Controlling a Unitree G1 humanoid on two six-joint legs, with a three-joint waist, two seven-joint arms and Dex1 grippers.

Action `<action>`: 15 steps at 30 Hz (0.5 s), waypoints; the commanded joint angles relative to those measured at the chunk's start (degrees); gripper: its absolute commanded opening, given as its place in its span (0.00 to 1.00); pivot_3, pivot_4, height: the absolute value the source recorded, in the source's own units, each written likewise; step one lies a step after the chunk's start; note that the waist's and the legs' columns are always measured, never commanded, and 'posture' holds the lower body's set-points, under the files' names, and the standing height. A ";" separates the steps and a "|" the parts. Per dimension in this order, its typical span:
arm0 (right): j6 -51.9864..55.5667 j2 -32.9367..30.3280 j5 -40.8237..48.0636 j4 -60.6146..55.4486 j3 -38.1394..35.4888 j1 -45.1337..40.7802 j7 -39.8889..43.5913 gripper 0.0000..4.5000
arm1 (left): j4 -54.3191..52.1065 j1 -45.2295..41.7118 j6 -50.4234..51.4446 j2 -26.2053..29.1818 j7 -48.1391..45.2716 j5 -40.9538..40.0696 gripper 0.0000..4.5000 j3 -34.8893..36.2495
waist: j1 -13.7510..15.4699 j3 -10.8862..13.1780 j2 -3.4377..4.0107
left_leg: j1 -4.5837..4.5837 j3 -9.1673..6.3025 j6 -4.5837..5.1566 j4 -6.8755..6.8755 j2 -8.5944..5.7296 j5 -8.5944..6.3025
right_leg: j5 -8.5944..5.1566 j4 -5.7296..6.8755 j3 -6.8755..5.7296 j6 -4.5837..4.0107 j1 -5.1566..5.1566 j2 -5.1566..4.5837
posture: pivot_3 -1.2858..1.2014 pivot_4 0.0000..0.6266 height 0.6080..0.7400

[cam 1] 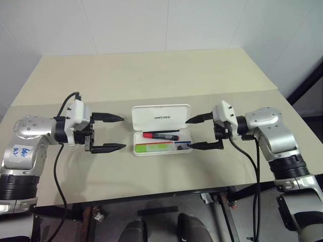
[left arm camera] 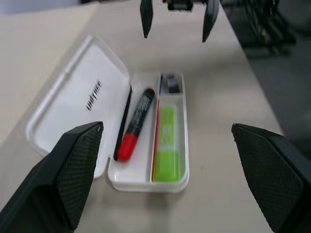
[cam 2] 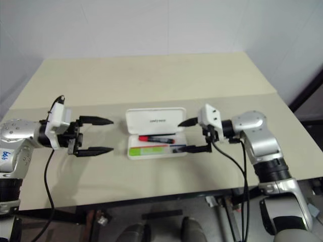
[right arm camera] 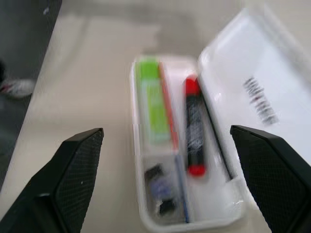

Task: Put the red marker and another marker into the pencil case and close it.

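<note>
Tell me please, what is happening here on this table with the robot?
A humanoid robot is packing a white pencil case that lies open on the table. The red marker and the light green marker already lie inside the tray, side by side. The lid is up, so closing is not yet done. The left gripper and the right gripper hover at either side of the case, both open and holding nothing.

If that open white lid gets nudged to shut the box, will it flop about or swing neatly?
Probably swings neatly: the white hard plastic pencil case has a flat lid that looks stiff. The case looks light, so it may slide on the smooth beige table.
</note>
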 commanded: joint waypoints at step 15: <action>15.13 -2.72 15.09 -17.93 -9.92 3.01 -7.77 1.00 | 10.95 -3.57 -3.01 0.88 -0.98 -0.05 0.43 3.61 | 0.04 0.01 0.02 | 0.03 0.01 -0.08 0.00 0.08 -0.06 | -0.07 -0.13 -0.01 -0.13 -0.04 -0.03 | 0.52 0.24 1.00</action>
